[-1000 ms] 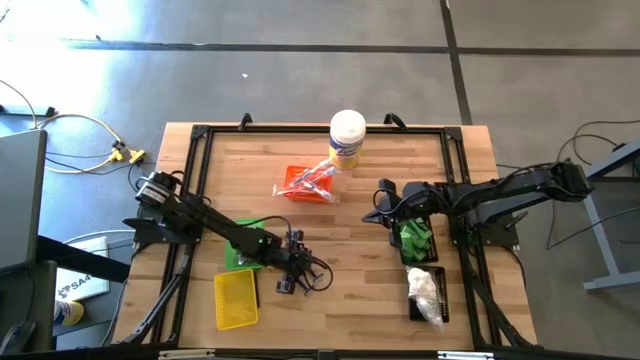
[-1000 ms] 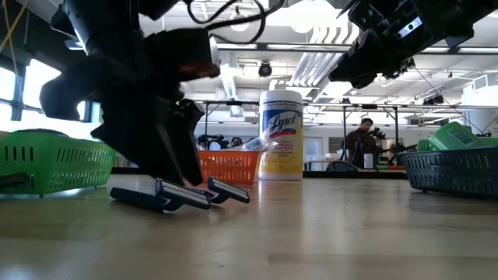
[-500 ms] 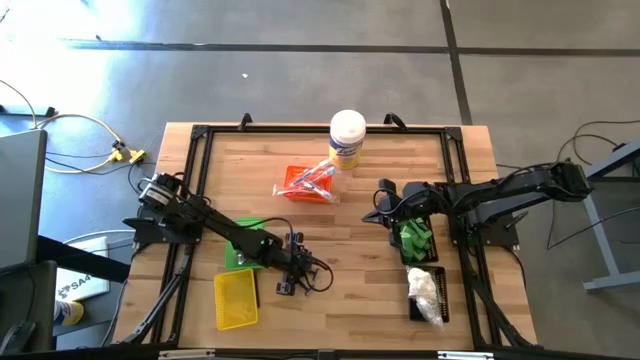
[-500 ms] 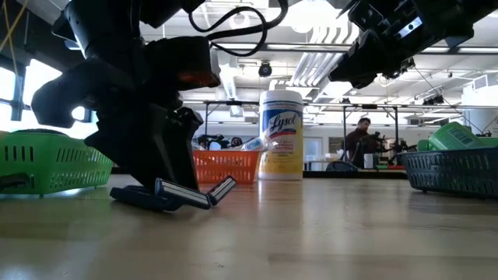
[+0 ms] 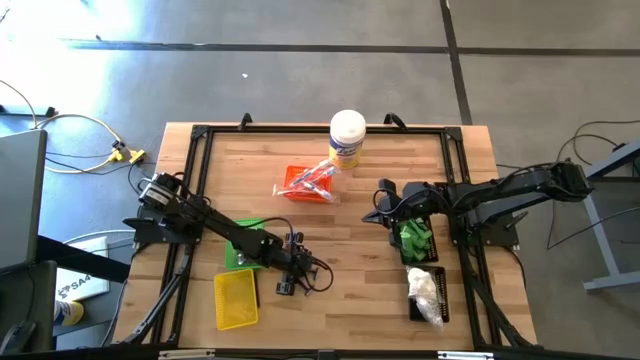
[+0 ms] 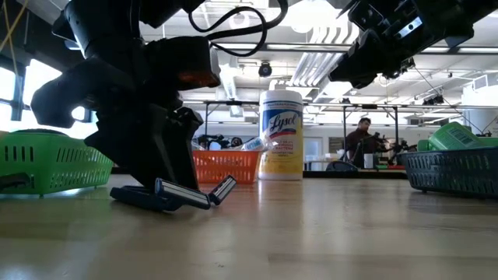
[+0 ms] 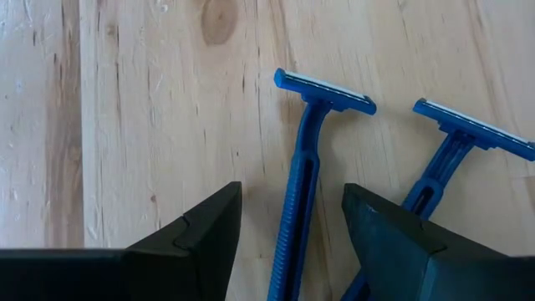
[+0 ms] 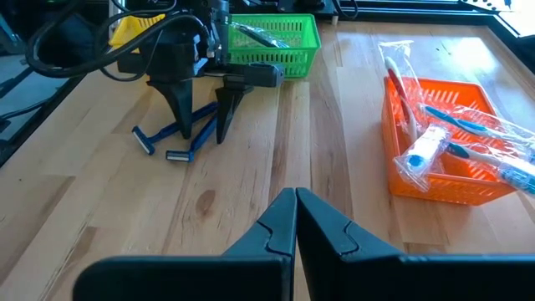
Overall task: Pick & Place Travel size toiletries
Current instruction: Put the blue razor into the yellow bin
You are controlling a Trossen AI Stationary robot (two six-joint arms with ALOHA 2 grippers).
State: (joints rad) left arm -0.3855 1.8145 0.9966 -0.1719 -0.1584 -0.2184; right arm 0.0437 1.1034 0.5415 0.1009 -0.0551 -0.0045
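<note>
Razors, two of them, blue and disposable, lie flat on the wooden tabletop (image 5: 350,240) directly under your left claw (image 7: 291,219). One razor (image 7: 305,176) has its handle running up between the left claw's spread fingers (image 7: 205,224), head pointing away from the wrist; no contact with either finger can be confirmed. The other razor (image 7: 456,150) lies just outside one finger, its handle angled toward the first. In the low view the left claw (image 6: 167,167) stands tip-down at the tabletop with both razor heads showing just beside it. The green tray (image 5: 238,256) sits close behind that claw, the yellow tray (image 5: 236,299) beside it toward the tabletop's near edge. Your right claw (image 8: 295,209) is pressed together, holding nothing, raised and well apart from the razors; beside it sits the orange tray (image 8: 435,159) of clear-wrapped toothbrushes (image 8: 468,138). The white canister (image 5: 347,138) stands beyond the orange tray.
</note>
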